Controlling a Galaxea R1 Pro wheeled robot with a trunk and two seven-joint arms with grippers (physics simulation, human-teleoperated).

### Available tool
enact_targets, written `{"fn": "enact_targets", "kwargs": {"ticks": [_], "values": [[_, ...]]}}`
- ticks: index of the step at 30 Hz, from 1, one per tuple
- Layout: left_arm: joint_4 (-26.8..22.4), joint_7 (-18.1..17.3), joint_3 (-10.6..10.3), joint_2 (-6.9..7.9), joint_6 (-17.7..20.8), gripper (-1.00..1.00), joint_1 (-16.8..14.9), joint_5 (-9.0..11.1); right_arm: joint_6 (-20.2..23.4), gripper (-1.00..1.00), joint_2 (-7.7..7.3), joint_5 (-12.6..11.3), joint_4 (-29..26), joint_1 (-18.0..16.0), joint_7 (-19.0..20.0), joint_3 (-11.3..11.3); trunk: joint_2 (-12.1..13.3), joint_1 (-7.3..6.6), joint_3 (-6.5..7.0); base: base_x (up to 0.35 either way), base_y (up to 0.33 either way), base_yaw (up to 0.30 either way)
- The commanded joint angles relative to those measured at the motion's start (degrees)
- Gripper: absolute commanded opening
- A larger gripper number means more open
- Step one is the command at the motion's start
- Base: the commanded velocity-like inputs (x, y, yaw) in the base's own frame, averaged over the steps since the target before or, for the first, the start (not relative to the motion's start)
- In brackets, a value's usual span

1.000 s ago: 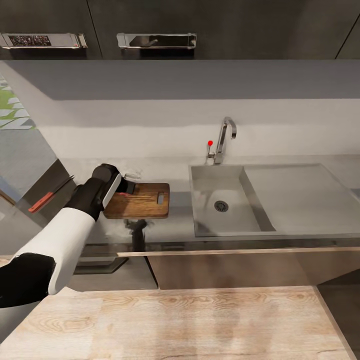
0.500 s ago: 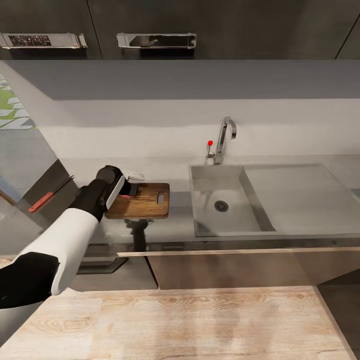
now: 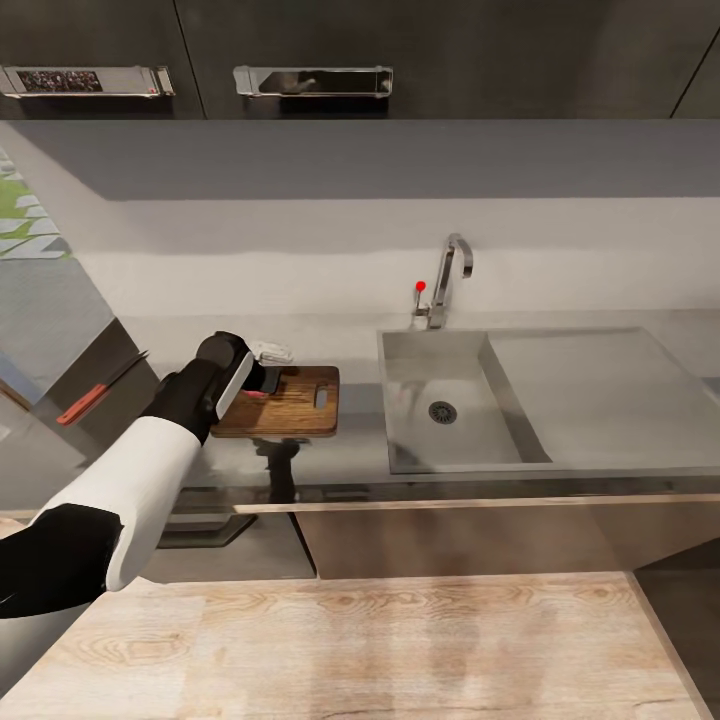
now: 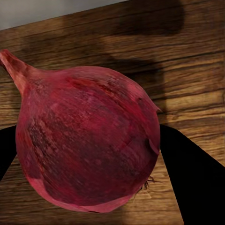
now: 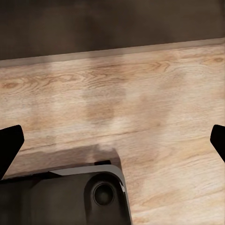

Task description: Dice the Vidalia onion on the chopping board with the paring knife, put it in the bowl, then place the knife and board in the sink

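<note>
Left pincer [image 3: 262, 380] closed on the onion [image 4: 89, 140], black fingers [image 4: 194, 180] pressing both flanks of the red bulb. Held over the left end of the chopping board [image 3: 290, 402], whether resting on the wood or just above it not clear. Board lying on the grey worktop [image 3: 350, 455], left of the sink [image 3: 440, 400]. Knife [image 3: 98, 390] with red handle well apart, far left. Right pincer [image 5: 112, 140] spread wide, holding nothing, aimed at pale wood floor [image 5: 140, 103].

Vidalia onion [image 3: 254, 393] largely hidden by left gripper [image 3: 262, 381] over chopping board [image 3: 290, 402], bowl [image 3: 268, 351] mostly covered beside it
</note>
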Motion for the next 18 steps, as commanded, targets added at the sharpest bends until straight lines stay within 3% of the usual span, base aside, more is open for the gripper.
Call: {"fn": "enact_targets", "kwargs": {"ticks": [1,8,9,18], "values": [[-0.01,-0.01,-0.17,0.04,0.22,-1.00,-0.05,0.16,-0.11,1.00,0.02,0.62,0.01,-0.03,-0.43,-0.27,-0.10,0.03,-0.09,0.000,0.000,0.000],[-0.01,-0.01,-0.17,0.04,0.16,-1.00,-0.05,0.09,-0.11,1.00,0.08,0.62,0.01,-0.03,-0.43,-0.27,-0.10,0.03,-0.09,0.000,0.000,0.000],[-0.04,-0.01,-0.17,0.04,0.16,1.00,-0.05,0.08,-0.11,1.00,0.09,0.62,0.01,-0.03,-0.43,-0.27,-0.10,0.03,-0.09,0.000,0.000,0.000],[-0.18,0.07,-0.17,0.04,0.16,1.00,-0.05,0.02,-0.11,1.00,0.10,0.62,0.01,-0.03,-0.43,-0.27,-0.10,0.03,-0.09,0.000,0.000,0.000]]}}
